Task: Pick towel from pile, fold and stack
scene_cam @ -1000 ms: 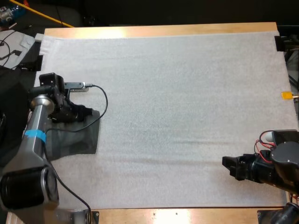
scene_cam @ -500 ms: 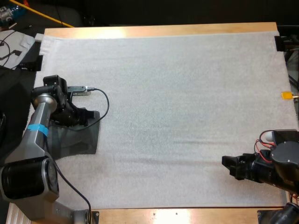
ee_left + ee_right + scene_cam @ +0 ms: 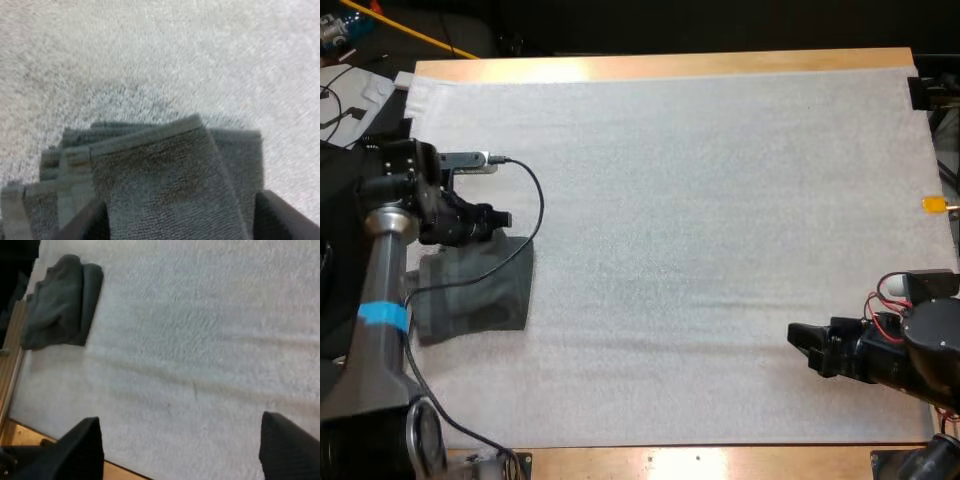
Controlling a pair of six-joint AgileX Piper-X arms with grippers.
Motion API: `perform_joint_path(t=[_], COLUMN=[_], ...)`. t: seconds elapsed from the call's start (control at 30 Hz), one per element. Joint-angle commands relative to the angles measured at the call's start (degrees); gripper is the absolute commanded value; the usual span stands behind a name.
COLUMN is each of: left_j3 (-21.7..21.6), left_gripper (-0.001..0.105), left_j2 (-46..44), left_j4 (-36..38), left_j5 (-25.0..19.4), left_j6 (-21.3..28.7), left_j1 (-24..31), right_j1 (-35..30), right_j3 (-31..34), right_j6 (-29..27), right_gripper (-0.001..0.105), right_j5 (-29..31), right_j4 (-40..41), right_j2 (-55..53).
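Note:
A folded stack of dark grey-green towels (image 3: pixel 480 287) lies at the left edge of the white mat (image 3: pixel 700 190). My left gripper (image 3: pixel 501 220) hovers at the stack's far edge, open, its fingers apart with nothing between them. In the left wrist view the layered towel edges (image 3: pixel 165 170) lie just beyond my left gripper (image 3: pixel 180 222). My right gripper (image 3: pixel 794 338) rests low over the mat's near right part, open and holding nothing. From the right wrist view the towel stack (image 3: pixel 60 300) sits far across the mat from my right gripper (image 3: pixel 180 445).
The wooden table edge (image 3: pixel 670 66) runs along the far side of the mat and also along the near side. Cables and dark clutter (image 3: pixel 345 95) lie off the table's far left corner. The mat between the stack and the right arm is bare.
My left arm has drawn back off the towel stack toward the far left, uncovering the stack's top. The right gripper has edged slightly left.

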Motion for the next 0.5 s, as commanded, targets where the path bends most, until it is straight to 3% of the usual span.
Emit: perform_joint_path(t=[0.0, 0.27, 0.47], left_j3=[-0.29, -0.21, -0.13], left_gripper=[0.058, 0.057, 0.058], left_j2=[-1.80, -8.64, -14.59], left_j4=[0.72, 2.51, 4.32], left_j5=[0.50, 2.80, 2.98], left_j6=[-0.52, -1.06, -2.23], left_j1=[-0.06, -0.96, -6.19], right_j1=[0.15, 0.02, 0.45], right_j3=[-0.24, -0.26, -0.35], right_j6=[-0.18, -1.62, -3.42], right_gripper=[0.064, 0.064, 0.064], right_j5=[-0.10, 2.53, 8.14], right_j4=[-0.97, -2.52, -6.78], right_j2=[-0.04, 0.06, 2.00])
